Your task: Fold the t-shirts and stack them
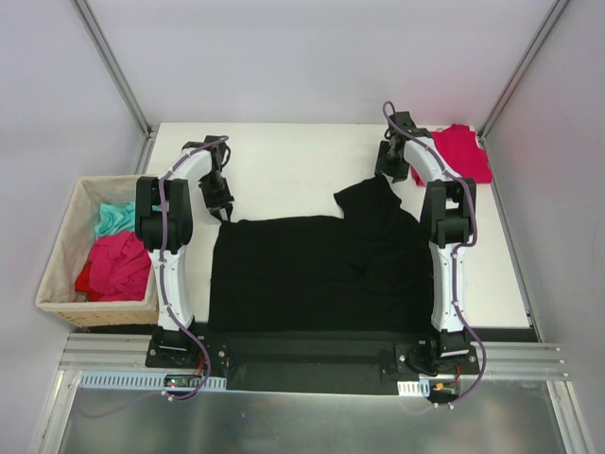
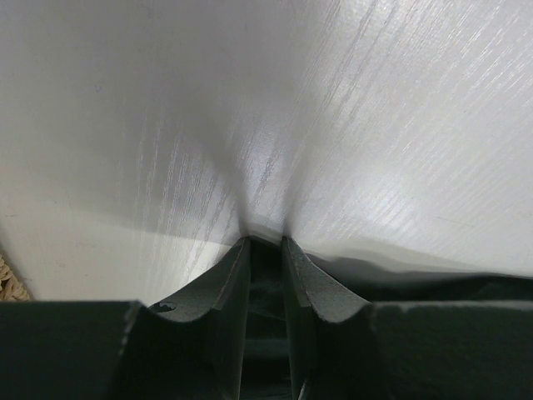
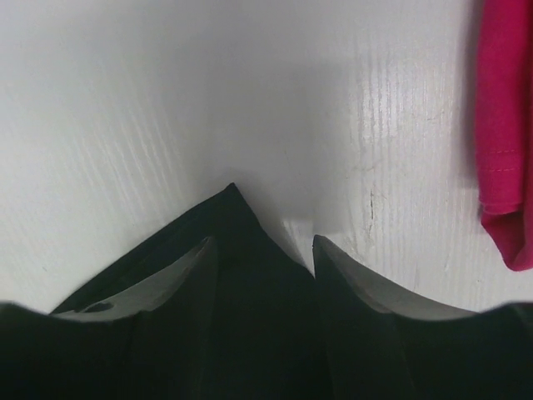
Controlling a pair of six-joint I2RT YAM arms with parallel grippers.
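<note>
The black t-shirt (image 1: 312,274) lies spread flat across the near middle of the table. Its far right part is bunched into a peak toward my right gripper (image 1: 386,175). In the right wrist view that gripper (image 3: 265,238) stands open, its jaws astride a pointed corner of the black t-shirt (image 3: 237,221) down on the table. My left gripper (image 1: 222,210) is at the shirt's far left corner. The left wrist view shows it (image 2: 265,239) open narrowly over dark cloth (image 2: 265,287). A red t-shirt (image 1: 458,151) lies folded at the table's far right corner, its hem (image 3: 504,125) to the right of my right gripper.
A woven basket (image 1: 57,274) stands off the table's left edge, holding pink cloth (image 1: 118,265) and teal cloth (image 1: 115,218). White table (image 1: 284,170) shows beyond the black shirt. Metal frame posts rise at both far corners.
</note>
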